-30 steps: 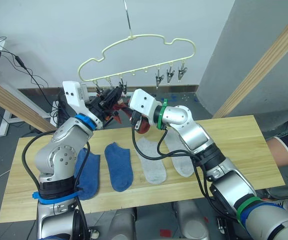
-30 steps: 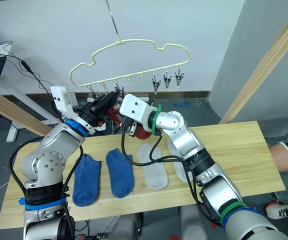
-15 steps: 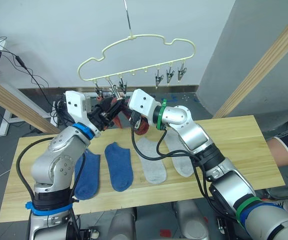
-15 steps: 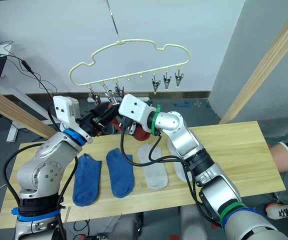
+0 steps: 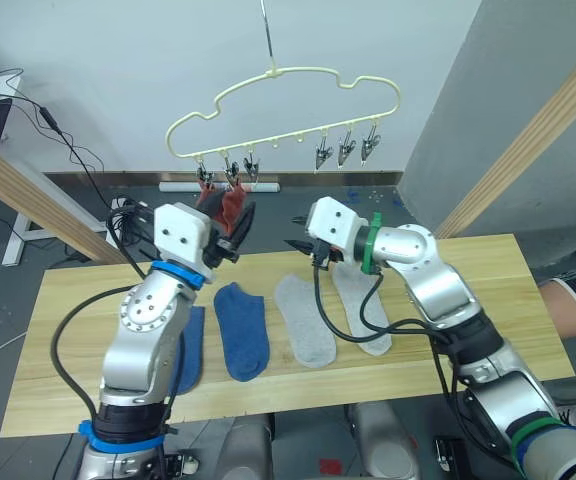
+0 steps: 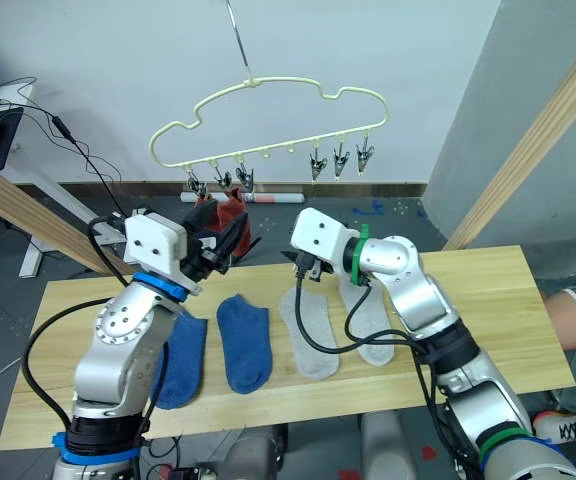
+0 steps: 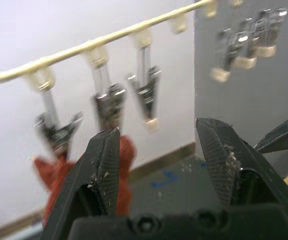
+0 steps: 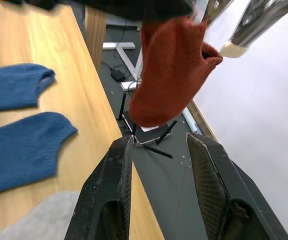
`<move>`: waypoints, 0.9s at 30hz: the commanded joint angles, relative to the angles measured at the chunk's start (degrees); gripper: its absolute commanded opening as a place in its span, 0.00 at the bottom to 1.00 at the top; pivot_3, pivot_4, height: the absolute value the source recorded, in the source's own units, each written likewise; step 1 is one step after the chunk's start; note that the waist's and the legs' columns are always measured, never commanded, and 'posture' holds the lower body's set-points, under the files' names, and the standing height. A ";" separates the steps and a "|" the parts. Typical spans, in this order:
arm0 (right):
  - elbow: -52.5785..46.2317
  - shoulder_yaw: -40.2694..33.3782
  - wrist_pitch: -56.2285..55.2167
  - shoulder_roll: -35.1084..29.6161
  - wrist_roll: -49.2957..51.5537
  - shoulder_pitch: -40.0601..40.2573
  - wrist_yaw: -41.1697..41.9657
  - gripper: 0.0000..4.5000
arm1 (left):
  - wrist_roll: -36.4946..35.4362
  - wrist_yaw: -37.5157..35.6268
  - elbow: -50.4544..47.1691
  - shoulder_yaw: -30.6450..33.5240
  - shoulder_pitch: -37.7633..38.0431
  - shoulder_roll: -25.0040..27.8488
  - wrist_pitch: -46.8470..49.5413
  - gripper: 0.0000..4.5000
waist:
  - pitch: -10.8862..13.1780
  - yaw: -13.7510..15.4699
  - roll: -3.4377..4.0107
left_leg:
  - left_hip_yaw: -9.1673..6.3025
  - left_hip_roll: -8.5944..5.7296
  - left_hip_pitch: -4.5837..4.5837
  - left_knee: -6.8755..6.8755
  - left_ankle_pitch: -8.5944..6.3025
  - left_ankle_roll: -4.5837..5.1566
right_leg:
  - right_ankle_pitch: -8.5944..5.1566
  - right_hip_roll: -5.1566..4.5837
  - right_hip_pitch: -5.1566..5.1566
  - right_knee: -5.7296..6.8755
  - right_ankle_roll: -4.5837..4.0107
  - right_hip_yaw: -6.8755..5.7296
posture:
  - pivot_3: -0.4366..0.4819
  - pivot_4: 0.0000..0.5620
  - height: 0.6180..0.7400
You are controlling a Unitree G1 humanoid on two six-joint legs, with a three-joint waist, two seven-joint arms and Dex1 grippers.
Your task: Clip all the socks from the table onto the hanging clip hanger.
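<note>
While two rust red socks (image 6: 220, 216) hang clipped at the left end of the clip hanger (image 6: 268, 120), my left gripper (image 7: 159, 150) and right gripper (image 8: 156, 165) gape empty. Two blue socks (image 6: 242, 340) and two grey socks (image 6: 310, 332) lie on the table (image 6: 488, 300).

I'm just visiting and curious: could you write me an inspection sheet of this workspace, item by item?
Surface: wooden table, light planks.
Job's things: two blue socks and two grey socks lie flat; rust red socks hang from the clip hanger.
Clutter: nothing seen.
Grippers: left gripper open below the clips; right gripper open, empty.
Cables: black cables by the wall.
Surroundings: slanted wooden poles.
</note>
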 commanded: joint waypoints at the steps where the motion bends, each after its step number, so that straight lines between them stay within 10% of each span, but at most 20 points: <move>1: -9.51 -4.21 5.45 -2.25 4.17 1.77 1.16 0.38 | 5.22 2.98 2.21 -2.37 -0.61 -2.65 -5.16 0.59 | 0.00 0.01 0.00 | 0.00 0.00 0.00 0.01 -0.06 0.10 | 0.00 0.00 0.01 0.01 0.00 -0.01 | 0.29 0.56 1.00; 27: -19.05 -11.02 9.95 -7.68 17.10 4.57 -0.35 0.38 | 14.57 15.20 23.06 -1.19 -16.04 -11.02 -17.46 0.59 | 0.01 -0.28 -0.02 | 0.03 0.00 -0.01 0.07 -0.08 0.20 | 0.07 0.01 0.02 0.00 -0.03 -0.03 | 0.22 0.60 1.00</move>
